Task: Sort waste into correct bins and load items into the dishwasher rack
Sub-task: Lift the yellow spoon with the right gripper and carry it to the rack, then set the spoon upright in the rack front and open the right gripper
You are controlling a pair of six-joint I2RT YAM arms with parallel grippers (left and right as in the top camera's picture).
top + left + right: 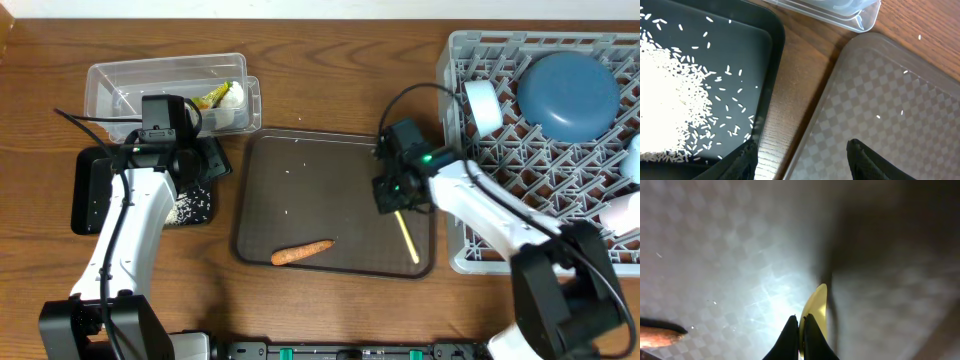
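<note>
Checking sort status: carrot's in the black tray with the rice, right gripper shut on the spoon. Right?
Not quite. Overhead shows the carrot on the brown serving tray, not in the black tray. The rice is in the black tray, and the right gripper is shut on the cream spoon.

From above, the right tool [393,198] covers the upper end of the cream spoon [408,238]; its wrist camera gives only a blurred sliver of it between the fingers [788,340]. The carrot [654,336] is cut by that view's left edge. The rack [453,110] and a light-blue bowl [632,160] run off the overhead's right edge. The left arm [135,220] hides part of the black tray [90,190], whose rice [665,100] glares into one white mass.
</note>
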